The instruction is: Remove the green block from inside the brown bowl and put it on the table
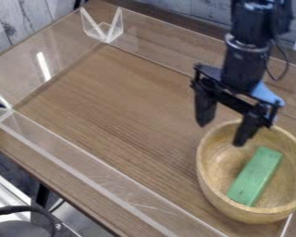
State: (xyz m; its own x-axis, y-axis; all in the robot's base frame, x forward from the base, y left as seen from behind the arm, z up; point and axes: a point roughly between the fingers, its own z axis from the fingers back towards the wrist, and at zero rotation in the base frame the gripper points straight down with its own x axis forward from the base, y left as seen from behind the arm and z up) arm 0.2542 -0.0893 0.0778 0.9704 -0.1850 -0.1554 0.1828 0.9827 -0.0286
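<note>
Fingers (226,128) spread wide above the brown bowl's (213,159) far rim, green block (255,174) lying inside.

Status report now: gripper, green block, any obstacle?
Gripper open, empty, above bowl's rim. Green block lying inside brown bowl. Nothing in the way.

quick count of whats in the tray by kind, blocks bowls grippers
green block: 1
brown bowl: 1
gripper: 1
total: 3
</note>
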